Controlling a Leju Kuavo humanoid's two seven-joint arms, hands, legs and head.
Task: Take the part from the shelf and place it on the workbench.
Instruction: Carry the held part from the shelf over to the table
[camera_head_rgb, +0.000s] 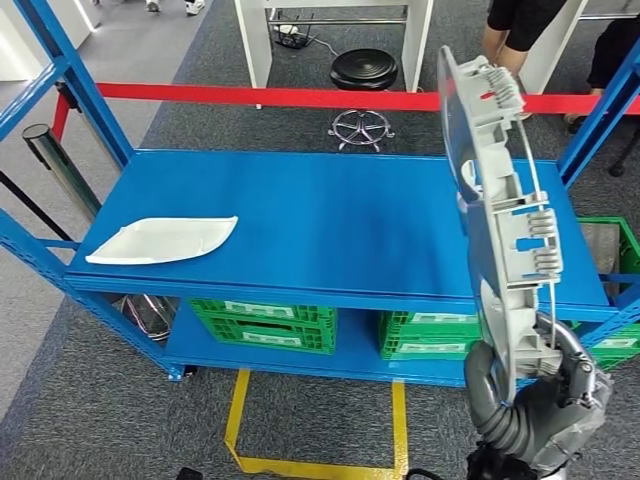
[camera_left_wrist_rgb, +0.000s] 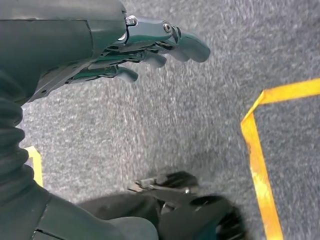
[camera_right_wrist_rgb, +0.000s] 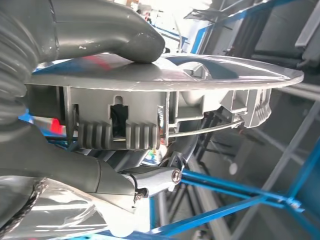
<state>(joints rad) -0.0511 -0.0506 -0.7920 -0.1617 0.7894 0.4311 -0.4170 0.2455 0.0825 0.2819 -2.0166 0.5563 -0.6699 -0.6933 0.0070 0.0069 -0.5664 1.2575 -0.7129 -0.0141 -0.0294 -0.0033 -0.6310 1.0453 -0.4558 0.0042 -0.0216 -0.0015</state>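
- Surface: a blue shelf rack spans the head view, its top bare apart from a flat white panel (camera_head_rgb: 162, 240) near the left front edge; green crates (camera_head_rgb: 264, 325) sit on its lower shelf
- Room: grey carpet with yellow floor tape (camera_head_rgb: 317, 440) before the shelf; a red barrier strip (camera_head_rgb: 264, 97) runs behind it, then a black stool (camera_head_rgb: 363, 72) and a person (camera_head_rgb: 521, 30) standing at the far right
- Edges: blue uprights frame both ends; the middle of the top lies open between the panel and my raised part
- My right hand (camera_head_rgb: 540, 395) grips the grey part (camera_head_rgb: 502, 215) by its lower end, upright, in front of the shelf's right end
- Right wrist view: thumb (camera_right_wrist_rgb: 124, 35) pressed on the part's smooth face, ribbed clips beneath
- Left wrist view: my left hand (camera_left_wrist_rgb: 124, 50) hangs over the carpet, fingers extended, holding nothing
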